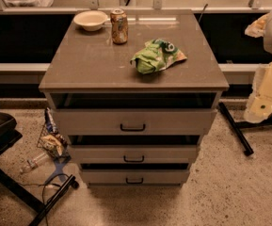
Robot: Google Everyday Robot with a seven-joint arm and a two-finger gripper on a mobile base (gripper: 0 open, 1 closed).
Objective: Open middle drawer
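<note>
A grey-beige cabinet [133, 74] stands in the middle of the camera view with three drawers stacked under its top. The middle drawer [93, 153] has a flat front and a small black loop handle [133, 159] at its centre. A dark gap runs above its front; its inside does not show. The taller top drawer [88, 122] is above it and the narrow bottom drawer [102, 176] below. My cream arm hangs at the right edge, and my gripper [260, 108] is at its lower end, well right of the cabinet and apart from the handle.
On the cabinet top are a white bowl [90, 20], a drink can [119, 26] and a green chip bag [156, 55]. A black stand [4, 140], a wire basket of litter [53, 142] and a plastic bottle [32, 164] are at the left. A black bar [236, 128] lies on the floor at the right.
</note>
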